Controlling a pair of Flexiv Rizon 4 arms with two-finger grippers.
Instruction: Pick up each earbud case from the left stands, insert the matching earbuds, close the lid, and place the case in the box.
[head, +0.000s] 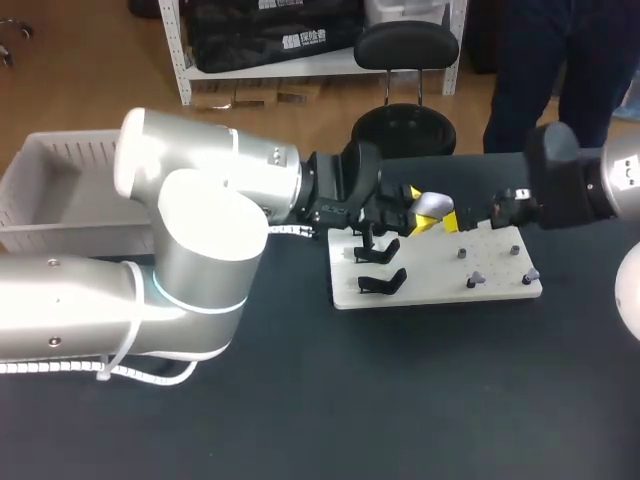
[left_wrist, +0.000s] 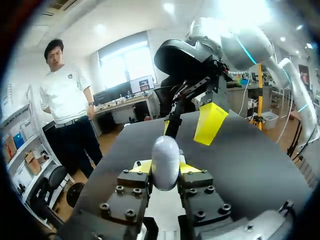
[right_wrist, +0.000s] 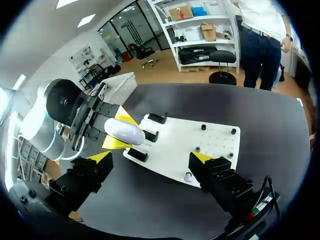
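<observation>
Left gripper clamps the white earbud case just above frame centre, over the white stand board. The lid looks closed, though it's hard to tell. Right gripper hangs wide open, centre-right. Box sits upper left.

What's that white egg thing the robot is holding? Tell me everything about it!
It is the earbud case, a small, smooth, egg-shaped shell. It is pale white and looks like glossy plastic. No open lid shows, so it seems closed. The left gripper pinches it from two sides between its yellow tips, and the rounded end sticks out past them. The case is in the air over the white board, near the black stands. Nothing else touches it.
</observation>
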